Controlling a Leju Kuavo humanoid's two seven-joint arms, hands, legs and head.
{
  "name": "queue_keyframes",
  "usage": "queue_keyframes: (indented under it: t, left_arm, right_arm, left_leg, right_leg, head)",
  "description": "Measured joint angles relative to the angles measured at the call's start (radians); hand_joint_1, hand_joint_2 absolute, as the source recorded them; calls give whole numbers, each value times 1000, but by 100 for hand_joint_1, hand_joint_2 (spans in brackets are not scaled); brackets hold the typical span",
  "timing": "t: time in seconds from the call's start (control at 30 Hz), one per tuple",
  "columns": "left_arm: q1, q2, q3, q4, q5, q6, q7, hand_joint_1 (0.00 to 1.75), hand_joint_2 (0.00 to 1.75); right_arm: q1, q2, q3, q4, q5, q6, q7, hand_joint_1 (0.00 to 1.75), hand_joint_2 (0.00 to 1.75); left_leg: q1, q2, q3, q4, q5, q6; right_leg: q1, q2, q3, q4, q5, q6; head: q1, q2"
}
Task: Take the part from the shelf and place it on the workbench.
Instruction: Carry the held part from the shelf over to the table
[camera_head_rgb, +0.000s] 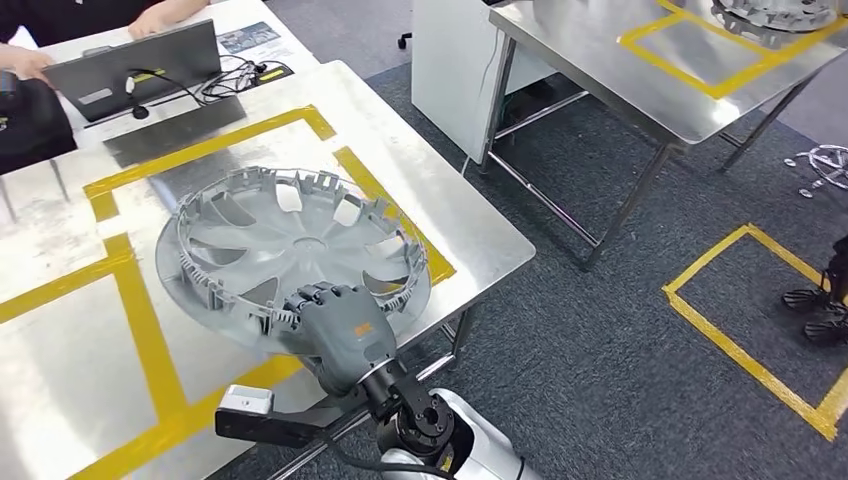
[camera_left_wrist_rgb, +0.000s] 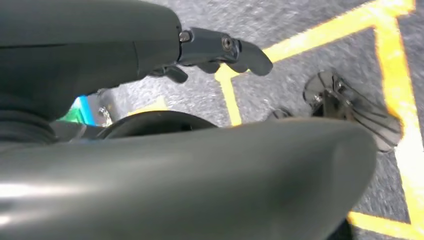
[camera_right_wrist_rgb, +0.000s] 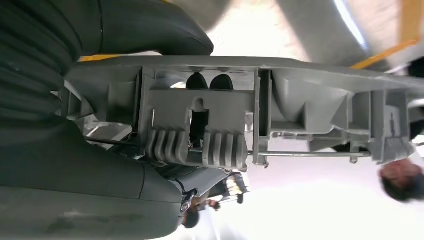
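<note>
The part is a grey plastic wheel cover (camera_head_rgb: 290, 240) lying inner side up on the steel workbench (camera_head_rgb: 470, 220), over the yellow tape outline. My right hand (camera_head_rgb: 335, 325) grips its near rim, with fingers curled over the edge. In the right wrist view the cover's ribbed rim and clips (camera_right_wrist_rgb: 310, 95) fill the middle, and dark fingertips (camera_right_wrist_rgb: 205, 82) show behind it. I cannot tell whether the cover rests fully on the table. My left hand (camera_left_wrist_rgb: 220, 50) hangs over the grey carpet, fingers apart and holding nothing.
A laptop (camera_head_rgb: 130, 65), cables and a person's hands (camera_head_rgb: 160, 15) are at the workbench's far end. A second steel table (camera_head_rgb: 620, 70) stands at the upper right with another wheel cover (camera_head_rgb: 780, 12). Yellow tape (camera_head_rgb: 740, 350) marks a square on the carpet.
</note>
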Motion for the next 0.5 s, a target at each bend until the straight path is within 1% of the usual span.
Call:
queue_keyframes:
  t: [0.03, 0.07, 0.1, 0.13, 0.17, 0.2, 0.23, 0.27, 0.3, 0.33, 0.37, 0.4, 0.43, 0.47, 0.5]
  left_arm:
    - [-1, 2, 0, 0, 0, 0, 0, 0, 0]
    - [-1, 2, 0, 0, 0, 0, -1, 0, 0]
    - [-1, 4, 0, 0, 0, 0, -1, 0, 0]
    - [-1, 6, 0, 0, 0, 0, -1, 0, 0]
    - [-1, 8, 0, 0, 0, 0, -1, 0, 0]
    - [-1, 10, 0, 1, -1, 0, -1, 0, 0]
    - [-1, 12, 0, 1, -2, 0, -1, 0, 0]
    - [-1, 10, -1, 0, -3, -1, -1, 0, 0]
    - [-1, 10, -1, 0, -4, -2, -2, 0, 0]
    - [-1, 10, -1, -1, -7, -4, -2, 0, 0]
    - [-1, 9, -2, -1, -10, -6, -2, 0, 0]
    - [-1, 11, -3, 0, -12, -7, -2, 0, 0]
    - [-1, 11, -4, 0, -15, -8, -1, 0, 0]
    - [-1, 10, -6, 0, -16, -10, -1, 0, 0]
    - [-2, 10, -8, 0, -17, -11, -1, 0, 0]
  right_arm:
    - [2, 0, 2, 3, 2, -3, 0, 175, 175]
    - [3, 0, 3, 6, 4, -6, 0, 175, 175]
    - [4, -2, 3, 10, 6, -8, 0, 175, 175]
    - [6, -4, 4, 13, 7, -9, 0, 175, 175]
    - [9, -5, 5, 18, 8, -10, 0, 175, 175]
    - [13, -6, 6, 22, 8, -10, 1, 175, 175]
    - [15, -6, 7, 26, 10, -9, 2, 175, 175]
    - [15, -6, 8, 31, 11, -8, 4, 175, 175]
    - [13, -5, 9, 36, 11, -6, 7, 175, 175]
    - [11, -4, 9, 43, 10, -4, 8, 175, 175]
    - [9, -2, 9, 52, 6, -5, 8, 175, 175]
    - [8, -1, 8, 63, 1, -12, 5, 175, 175]
    - [8, -1, 8, 76, -5, -22, -1, 175, 175]
    - [8, -1, 8, 90, -13, -35, -8, 175, 175]
    - [8, -1, 7, 103, -25, -45, -15, 175, 175]
  left_leg:
    - [-4, 44, -20, 41, -26, -1]
    - [-3, 77, -44, 95, -56, -6]
    - [1, 95, -65, 149, -80, -13]
    - [6, 105, -76, 184, -91, -20]
    - [12, 112, -71, 188, -87, -29]
    - [18, 120, -47, 156, -70, -38]
    - [23, 128, -11, 97, -52, -48]
    - [26, 134, 21, 54, -42, -55]
    - [27, 137, 42, 24, -39, -53]
    - [27, 137, 50, 16, -44, -43]
    - [25, 134, 48, 27, -48, -29]
    - [25, 131, 46, 27, -47, -14]
    - [24, 127, 43, 29, -47, -4]
    - [24, 123, 41, 29, -44, 3]
    - [24, 119, 38, 28, -41, 9]
  right_leg:
    - [-4, -18, 7, -17, 8, 1]
    - [-6, -34, 8, -21, 10, 2]
    - [-8, -53, 6, -18, 9, 6]
    - [-11, -71, 2, -13, 6, 12]
    - [-15, -88, -3, -4, 1, 20]
    - [-20, -101, -9, 8, -5, 30]
    - [-26, -111, -17, 26, -12, 41]
    - [-30, -119, -29, 45, -21, 54]
    - [-31, -123, -43, 67, -32, 67]
    - [-30, -128, -54, 84, -41, 77]
    - [-27, -130, -62, 93, -46, 83]
    - [-27, -131, -65, 100, -50, 86]
    - [-28, -129, -65, 101, -51, 89]
    - [-31, -115, -68, 111, -61, 93]
    - [-34, -96, -77, 136, -82, 97]
  head:
    - [-6, 0]
    - [-14, 0]
    - [-20, 0]
    - [-24, 0]
    - [-26, 0]
    - [-29, 0]
    - [-31, 0]
    - [-36, 0]
    - [-42, 0]
    - [-43, 0]
    - [-41, 0]
    - [-37, 0]
    - [-30, 0]
    - [-26, 0]
    - [-22, 0]
